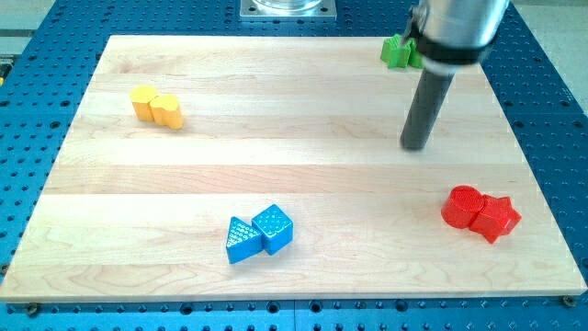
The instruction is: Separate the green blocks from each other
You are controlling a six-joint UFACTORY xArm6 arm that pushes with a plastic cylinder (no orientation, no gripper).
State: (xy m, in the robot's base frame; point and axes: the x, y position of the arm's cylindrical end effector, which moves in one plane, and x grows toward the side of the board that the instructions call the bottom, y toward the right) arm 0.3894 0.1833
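Note:
A green block (396, 51) shows at the view's top right, near the board's top edge; the arm's body hides most of what lies to its right, so I cannot tell how many green blocks are there or their shapes. My tip (415, 147) rests on the board below the green block, well apart from it.
Two yellow blocks (156, 106) touch each other at the view's upper left. A blue triangle (241, 241) and a blue cube (274, 227) touch at the bottom middle. A red cylinder (462, 206) and a red star (496, 217) touch at the lower right. The wooden board (294, 175) lies on a blue perforated table.

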